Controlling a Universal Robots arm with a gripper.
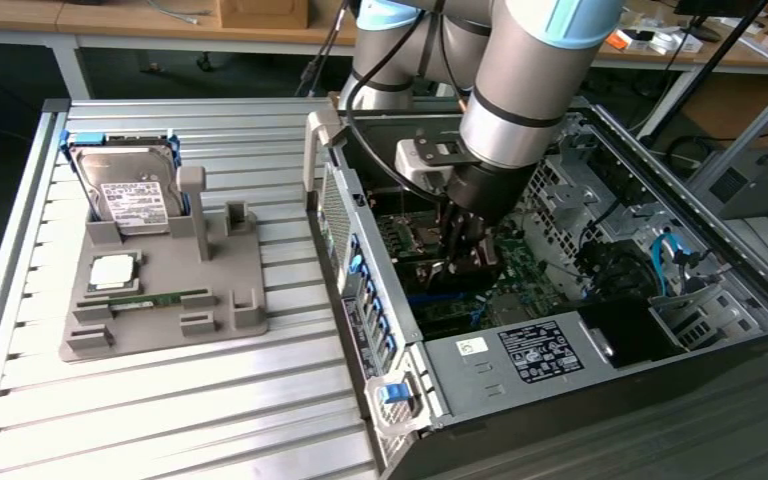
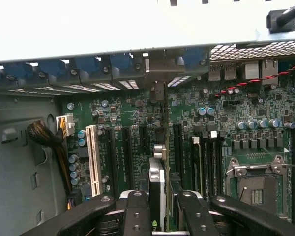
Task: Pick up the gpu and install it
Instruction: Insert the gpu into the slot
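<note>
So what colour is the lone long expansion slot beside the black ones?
White slot, clearest in the wrist view.

gripper point(image 1: 462, 262) low inside the open computer case point(image 1: 704, 290), apparently holding the gpu point(image 1: 454, 272).

Exterior view high above, angled down at computer case point(image 1: 558, 330), wrist view close over its motherboard point(image 2: 137, 123), shared.

Printed labels are showing on the hard drive point(image 1: 128, 190) and on the computer case point(image 1: 544, 352) beside it; no wording is proving legible.
</note>
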